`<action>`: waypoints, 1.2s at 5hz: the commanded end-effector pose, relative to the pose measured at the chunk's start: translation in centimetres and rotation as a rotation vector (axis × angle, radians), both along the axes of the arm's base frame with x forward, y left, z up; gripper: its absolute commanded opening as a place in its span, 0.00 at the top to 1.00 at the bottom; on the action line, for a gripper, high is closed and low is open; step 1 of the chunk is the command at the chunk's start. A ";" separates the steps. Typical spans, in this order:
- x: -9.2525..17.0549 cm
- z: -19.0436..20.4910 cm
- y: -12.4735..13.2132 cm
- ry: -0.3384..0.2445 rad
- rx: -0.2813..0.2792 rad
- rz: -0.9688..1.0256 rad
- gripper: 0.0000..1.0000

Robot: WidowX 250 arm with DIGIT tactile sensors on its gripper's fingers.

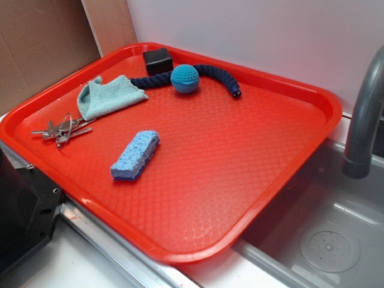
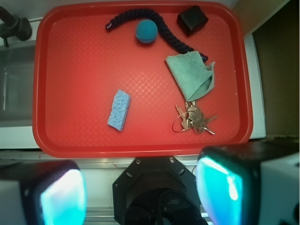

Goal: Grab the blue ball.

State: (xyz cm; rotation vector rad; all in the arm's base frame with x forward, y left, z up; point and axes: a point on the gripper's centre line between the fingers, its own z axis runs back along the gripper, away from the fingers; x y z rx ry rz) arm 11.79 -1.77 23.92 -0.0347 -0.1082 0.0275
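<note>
The blue ball (image 1: 185, 78) is a small teal crocheted ball at the far side of the red tray (image 1: 288, 90), resting against the dark navy rope (image 1: 219, 75). In the wrist view the ball (image 2: 146, 31) lies near the top of the tray (image 2: 70, 140). My gripper (image 2: 145, 192) is high above the tray's near edge, over the robot base, far from the ball. Its two fingers (image 2: 63, 197) with teal pads stand wide apart with nothing between them. The gripper does not show in the exterior view.
A black box (image 1: 158, 59), a teal cloth (image 1: 108, 96), a bunch of keys (image 1: 63, 128) and a light blue sponge (image 1: 136, 155) lie on the tray. A grey faucet (image 1: 364, 120) and sink (image 1: 324, 240) are at the right. A wall stands behind the tray.
</note>
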 end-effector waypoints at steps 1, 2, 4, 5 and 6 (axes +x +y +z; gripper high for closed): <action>10.3 -9.3 5.3 0.034 0.167 0.021 0.00; 14.8 -12.1 5.1 -0.005 0.156 -0.147 0.00; 17.2 -14.2 3.2 -0.096 0.154 -0.347 0.00; 18.0 -16.6 2.2 -0.100 0.195 -0.376 0.00; 18.9 -18.5 2.1 -0.116 0.156 -0.414 0.00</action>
